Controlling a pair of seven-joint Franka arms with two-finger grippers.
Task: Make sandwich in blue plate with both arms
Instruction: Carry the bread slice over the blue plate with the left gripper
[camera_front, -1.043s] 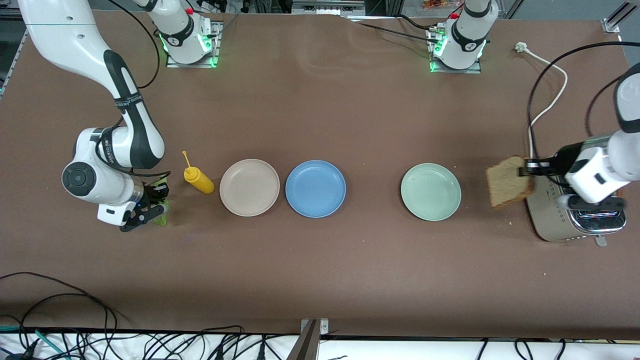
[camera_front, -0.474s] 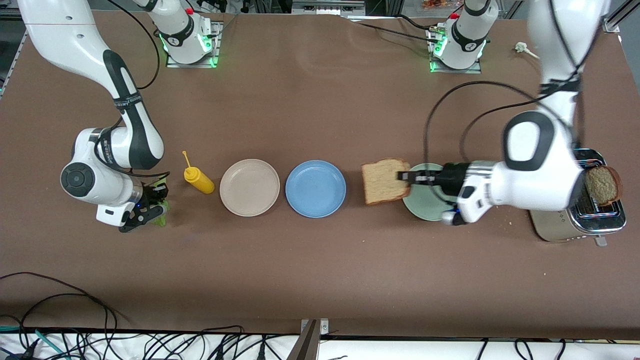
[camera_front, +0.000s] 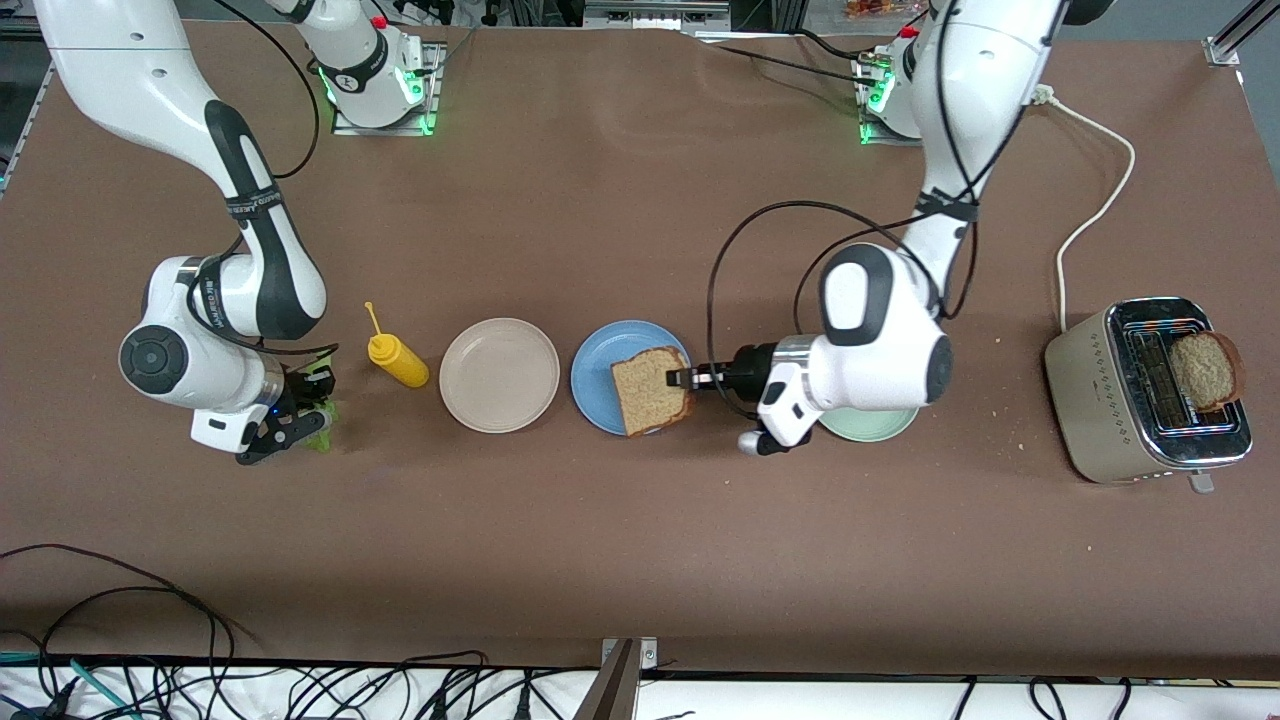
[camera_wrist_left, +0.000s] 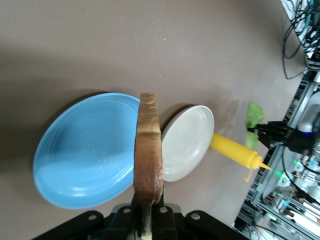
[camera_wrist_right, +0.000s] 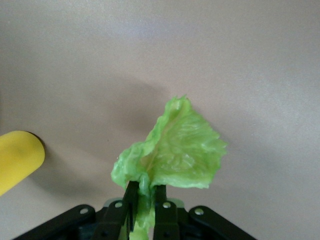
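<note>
Left gripper (camera_front: 690, 378), jaws clamped on bread slice (camera_front: 651, 390), holds it over blue plate (camera_front: 600, 375); right gripper (camera_front: 300, 420), near the surface's right-arm edge, pinches lettuce (camera_wrist_right: 172, 150).

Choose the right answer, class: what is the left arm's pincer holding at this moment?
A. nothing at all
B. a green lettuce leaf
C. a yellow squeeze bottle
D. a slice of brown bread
D: the left pincer is shut on a slice of brown bread, holding it over the blue plate; the lettuce leaf is in the right pincer.
</note>
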